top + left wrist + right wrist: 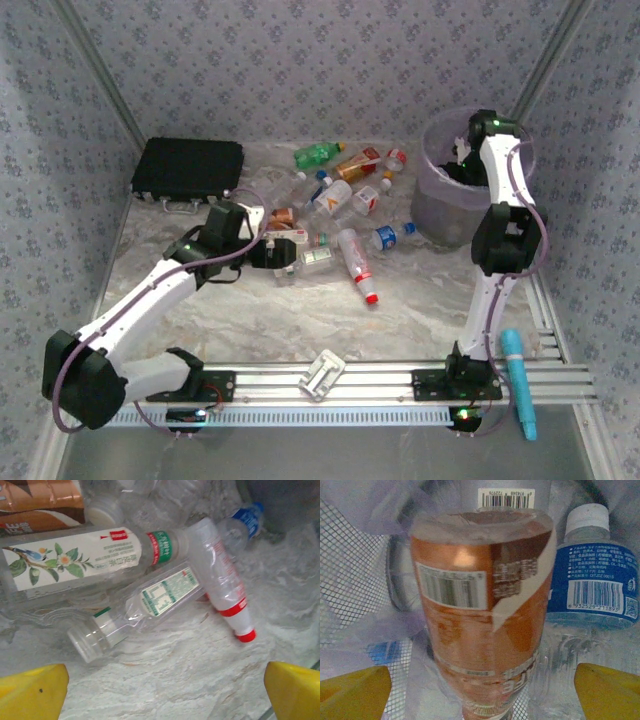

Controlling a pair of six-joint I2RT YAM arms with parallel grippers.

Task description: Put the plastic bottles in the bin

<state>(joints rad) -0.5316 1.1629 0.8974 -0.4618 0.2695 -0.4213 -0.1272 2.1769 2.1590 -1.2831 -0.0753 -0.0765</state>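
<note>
Right claw [481, 687] gapes inside the bin [432, 210], orange bottle [480, 605] loose between its fingers [355, 690] — withdrawing could snag it; left claw [165, 690] wide, empty.

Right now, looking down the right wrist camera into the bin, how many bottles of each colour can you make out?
orange bottle: 1
clear bottle with a blue label: 1
Total I can make out in the bin: 2
</note>
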